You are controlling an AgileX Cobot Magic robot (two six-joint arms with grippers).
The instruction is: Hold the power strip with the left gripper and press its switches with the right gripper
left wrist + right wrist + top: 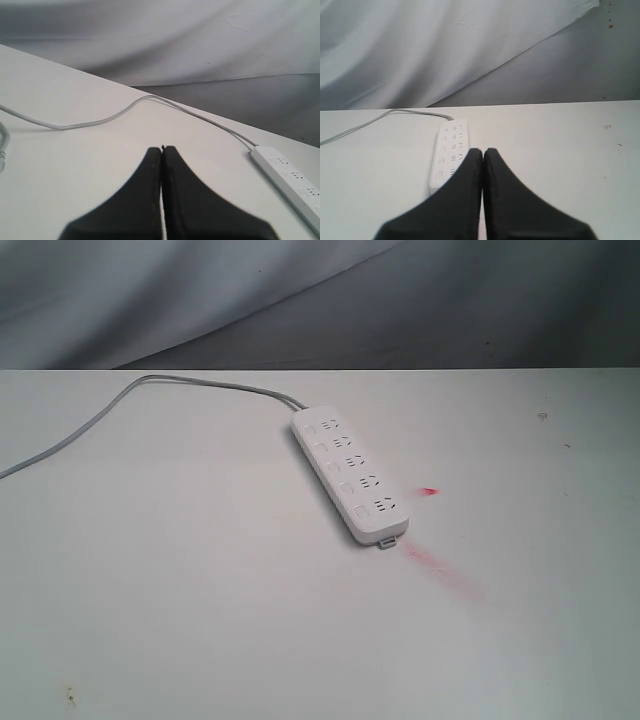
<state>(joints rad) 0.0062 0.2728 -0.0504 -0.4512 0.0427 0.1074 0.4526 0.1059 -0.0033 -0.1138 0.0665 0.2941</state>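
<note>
The white power strip [350, 476] lies flat in the middle of the white table, running diagonally with its grey cord [120, 410] trailing off to the far left. Its square switches [332, 468] sit in a row along the left side of its face. Neither arm shows in the exterior view. In the left wrist view my left gripper [162, 149] is shut on nothing, above bare table, with the power strip [292, 180] well off to one side. In the right wrist view my right gripper [483, 151] is shut and empty, with the power strip [449, 150] just beyond its tips.
A red smear [440, 565] and a small red mark [429, 491] stain the table [200, 620] near the strip's near end. A grey cloth backdrop [320, 300] hangs behind the table's far edge. A pale cable end [3, 145] lies at the edge of the left wrist view.
</note>
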